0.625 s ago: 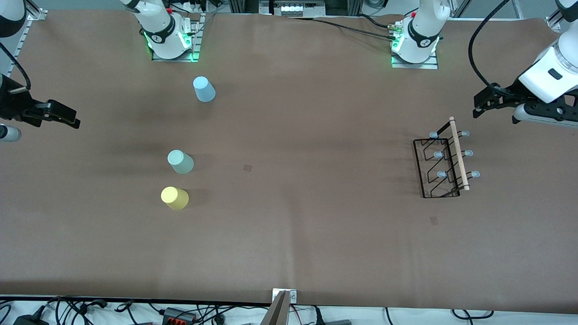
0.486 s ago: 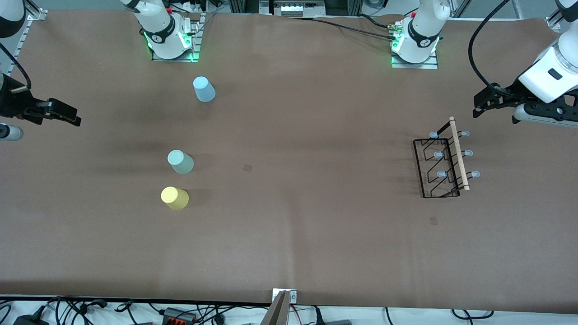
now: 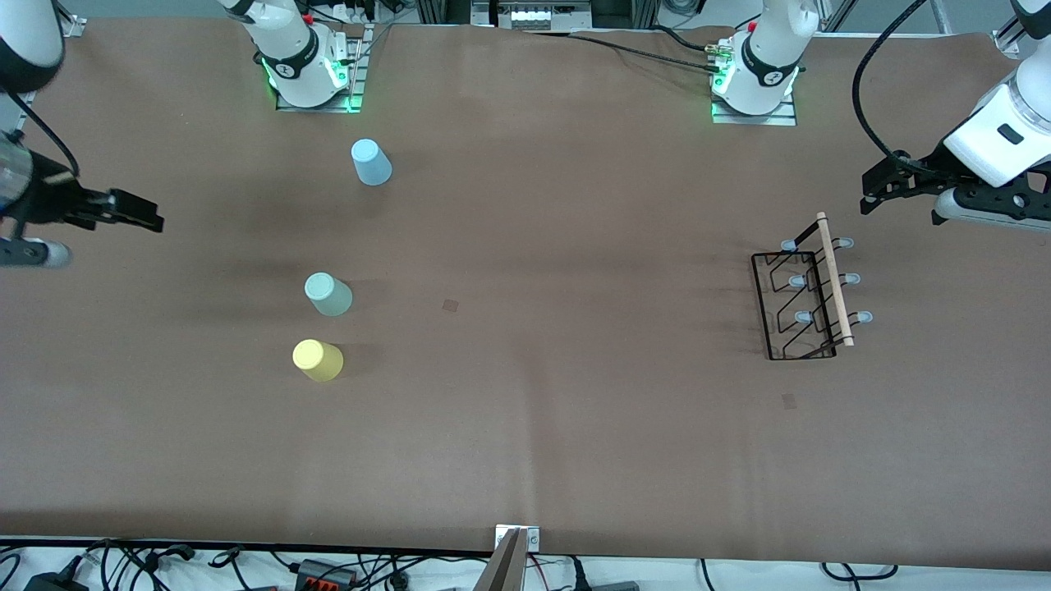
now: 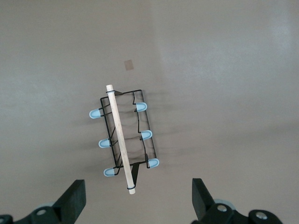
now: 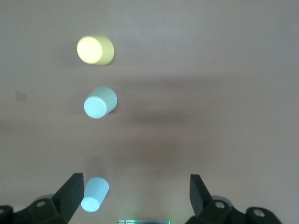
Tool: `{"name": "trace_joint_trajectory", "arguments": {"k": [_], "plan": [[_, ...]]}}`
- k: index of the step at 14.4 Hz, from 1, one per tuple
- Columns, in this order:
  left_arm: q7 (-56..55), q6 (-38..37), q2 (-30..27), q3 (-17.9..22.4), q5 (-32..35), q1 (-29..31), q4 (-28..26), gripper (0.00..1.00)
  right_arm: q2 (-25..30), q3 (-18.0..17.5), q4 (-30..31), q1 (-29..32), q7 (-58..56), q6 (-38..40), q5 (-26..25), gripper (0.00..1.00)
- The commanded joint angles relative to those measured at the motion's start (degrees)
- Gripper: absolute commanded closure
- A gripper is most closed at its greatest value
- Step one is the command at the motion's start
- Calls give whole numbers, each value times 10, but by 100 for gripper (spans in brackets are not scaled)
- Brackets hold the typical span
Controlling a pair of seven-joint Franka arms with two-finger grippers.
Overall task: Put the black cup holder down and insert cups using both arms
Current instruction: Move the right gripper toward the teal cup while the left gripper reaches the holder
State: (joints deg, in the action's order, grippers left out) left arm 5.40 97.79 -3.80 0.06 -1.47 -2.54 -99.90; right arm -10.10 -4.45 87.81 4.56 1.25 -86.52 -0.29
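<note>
Nothing has been picked up yet: the black cup holder [image 3: 809, 295] sits on the brown surface [image 3: 558, 427] toward the left arm's end, its light wooden rod [image 3: 834, 279] uppermost and its six pale-blue-tipped pegs [image 4: 141, 107] splayed out to both sides. The three cups stand upside down toward the right arm's end, well apart from the rack: the light blue cup [image 3: 371, 162] is farthest from the front camera, the pale grey-green cup [image 3: 328, 294] nearer, and the yellow cup [image 3: 318, 359] nearest, just beside the grey-green one.

The left gripper [image 3: 899, 185] hangs in the air just off the rack's farther end, jaws spread wide (its wrist view shows the rack lying between the two tips, farther off). That suits a descent onto the rod, which looks the easiest part to pinch.

The right gripper [image 3: 123, 210] is raised over bare surface at its own end, short of the cups, jaws likewise wide apart and holding nothing; its wrist camera looks along the row of cups.

I judge the task barely begun: the rack probably has to go toward the middle, where both arms can reach it
</note>
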Motion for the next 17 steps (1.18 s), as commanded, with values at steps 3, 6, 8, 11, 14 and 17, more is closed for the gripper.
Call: {"name": "trace_joint_trajectory", "arguments": {"k": [3, 6, 8, 11, 14, 17], "plan": [[0, -34, 10, 6, 3, 3, 15, 0, -3, -2, 93, -13, -6, -73, 1, 0], [6, -80, 12, 7, 2, 7, 16, 0, 62, -2, 251, -18, -5, -218, 2, 0], [5, -86, 25, 7, 2, 8, 15, 0, 96, -2, 321, -18, 0, -273, 5, 0], [15, -107, 41, 8, 2, 11, 16, 0, 99, -2, 337, -18, 5, -296, 8, 0], [-10, -76, 81, 1, 4, 7, 13, 0, 85, -2, 342, -17, 21, -313, 8, 0], [-78, 5, 92, -7, 48, 4, -21, 0, 62, -2, 340, -17, 21, -327, 8, 0]]}}
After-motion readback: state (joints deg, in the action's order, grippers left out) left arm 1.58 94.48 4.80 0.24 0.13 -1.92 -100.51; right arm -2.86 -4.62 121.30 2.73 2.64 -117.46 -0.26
